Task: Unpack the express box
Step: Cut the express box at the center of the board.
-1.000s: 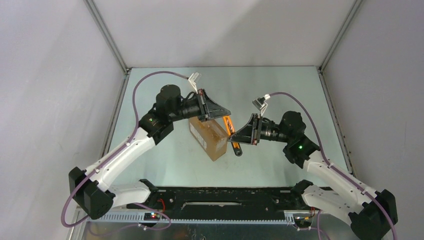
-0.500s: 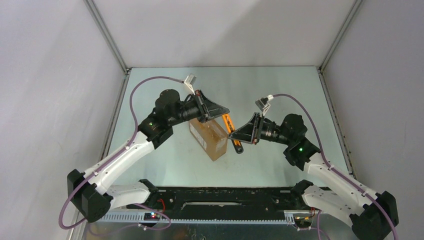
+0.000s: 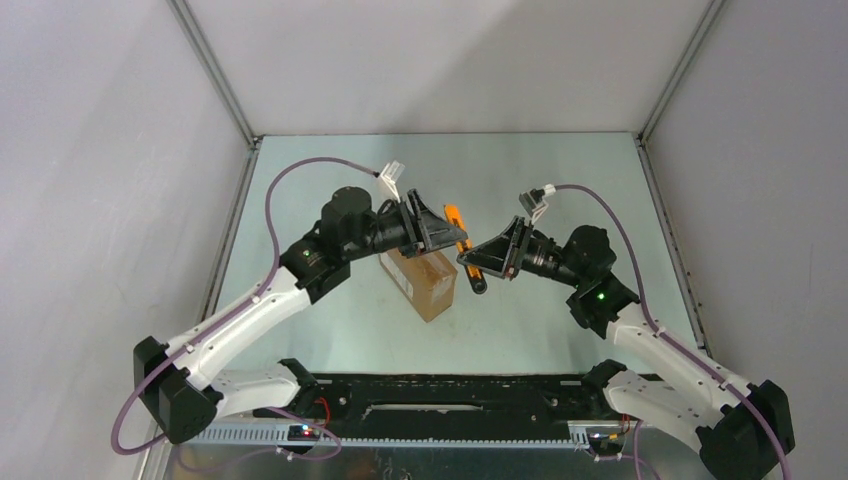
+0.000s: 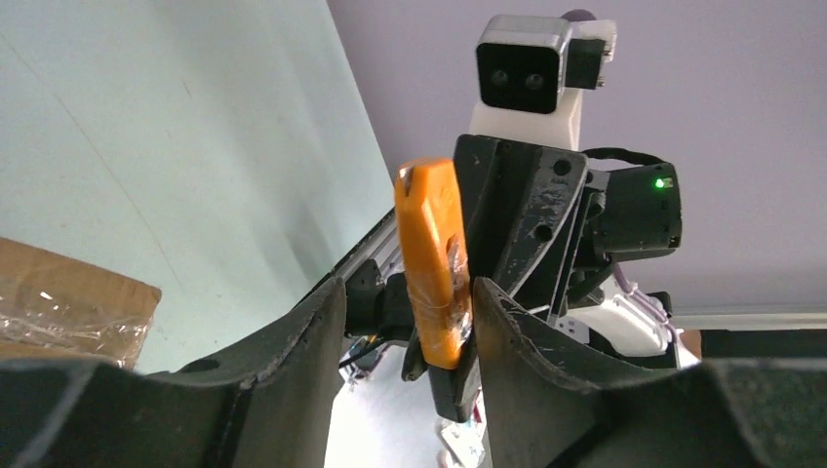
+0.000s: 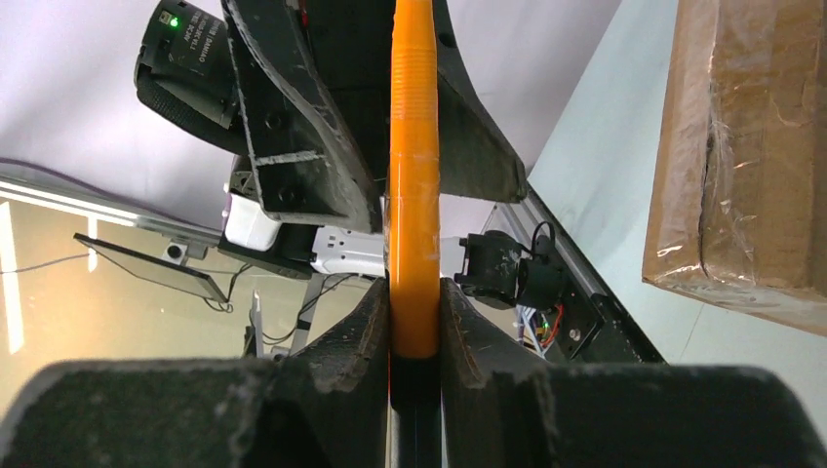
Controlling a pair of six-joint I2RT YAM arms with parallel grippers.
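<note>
**Over the middle of the table, a knife between two grippers**

At the centre of the pale green table [image 3: 520,330] lies the small brown cardboard express box [image 3: 425,281], flat on the surface and turned at a diagonal to the table's edges. Clear tape wraps its edges, glossy and wrinkled in both wrist views. Neither gripper touches it.

Just above the box's far right corner, the two arms meet nose to nose. The right gripper [image 3: 470,262] clamps a slim orange-and-black utility knife [image 3: 456,222]. In the right wrist view its fingers [image 5: 356,331] press flat against both sides of the orange handle, which runs straight up the picture, with the box off to the right. The knife's black end points toward the near side of the table and its orange end toward the far side.

The left gripper [image 3: 447,232] reaches in from the opposite side, over the box's far end. Its jaws stand partly apart around the orange end of the knife. In the left wrist view the handle lies close against one finger [image 4: 507,331], and a clear gap separates it from the other. One corner of the box shows low at the left of that view.
</note>
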